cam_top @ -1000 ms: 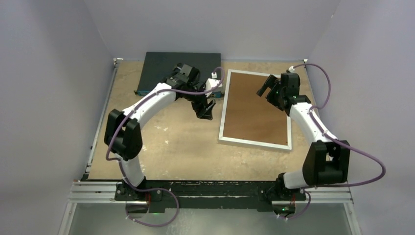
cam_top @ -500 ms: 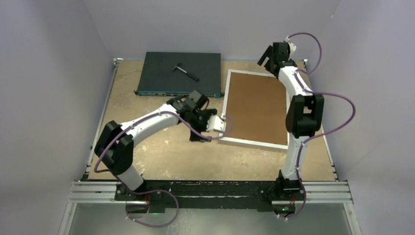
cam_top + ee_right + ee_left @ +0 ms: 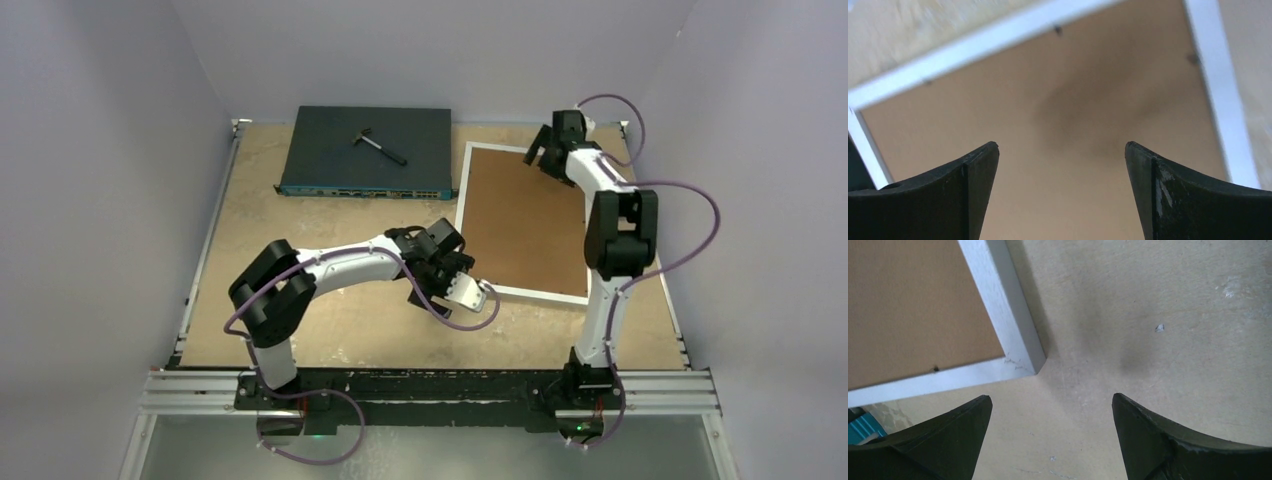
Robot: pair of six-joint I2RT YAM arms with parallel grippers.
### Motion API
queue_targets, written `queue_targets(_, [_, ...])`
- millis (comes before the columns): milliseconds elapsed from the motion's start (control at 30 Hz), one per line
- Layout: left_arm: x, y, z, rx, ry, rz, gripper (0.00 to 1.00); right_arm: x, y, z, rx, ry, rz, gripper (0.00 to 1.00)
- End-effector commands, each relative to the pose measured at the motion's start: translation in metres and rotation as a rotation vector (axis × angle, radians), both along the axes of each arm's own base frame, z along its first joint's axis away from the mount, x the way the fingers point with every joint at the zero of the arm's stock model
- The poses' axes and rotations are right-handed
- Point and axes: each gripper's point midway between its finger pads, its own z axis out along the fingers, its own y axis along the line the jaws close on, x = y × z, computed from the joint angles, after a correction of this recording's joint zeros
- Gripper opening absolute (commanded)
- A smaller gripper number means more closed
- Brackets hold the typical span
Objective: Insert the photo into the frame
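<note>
While the frame (image 3: 530,293) lies brown side up at centre right, the left gripper (image 3: 1050,405) and right gripper (image 3: 1062,150) both hang splayed wide, empty.

Plain lilac-grey walls are boxing the scene in: a back wall (image 3: 430,50), a left wall (image 3: 90,200) and a right wall (image 3: 760,150), all bare and evenly lit. A table (image 3: 340,335) is filling the middle, its tan top looking worn, with pale scuffed patches showing toward the near edge. In the left wrist view that top is showing fine scratches and a small white fleck (image 3: 1159,328). A silver metal rail (image 3: 450,404) is running along the table's near edge, and a thin side strip (image 3: 203,260) is lining its left side. Below the rail a smooth grey panel (image 3: 440,450) is catching a dull sheen. Soft light is casting faint, blurred shadows.
</note>
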Motion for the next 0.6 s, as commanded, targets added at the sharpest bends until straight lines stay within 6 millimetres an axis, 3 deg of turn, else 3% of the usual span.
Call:
queue_targets(0, [0.003,-0.03,0.006,-0.019,-0.079,-0.039,0.86,-0.049,-0.042,0.059,0.16,-0.131,-0.12,0.99])
queue_targets(100, [0.009,-0.041,0.012,-0.053,-0.035,0.079,0.84,-0.076,-0.06,0.056,0.159,-0.154,-0.155,0.99])
queue_targets(300, [0.028,-0.048,0.043,-0.237,0.174,0.4,0.86,-0.109,-0.075,0.018,0.112,-0.006,-0.279,0.97])
queue_targets(467, [0.064,-0.028,0.069,-0.392,0.425,0.663,0.84,-0.156,-0.059,-0.007,0.192,0.024,-0.304,0.94])
queue_targets(567, [0.089,-0.019,0.081,-0.468,0.439,0.728,0.83,-0.18,-0.041,-0.02,0.267,0.067,-0.275,0.94])
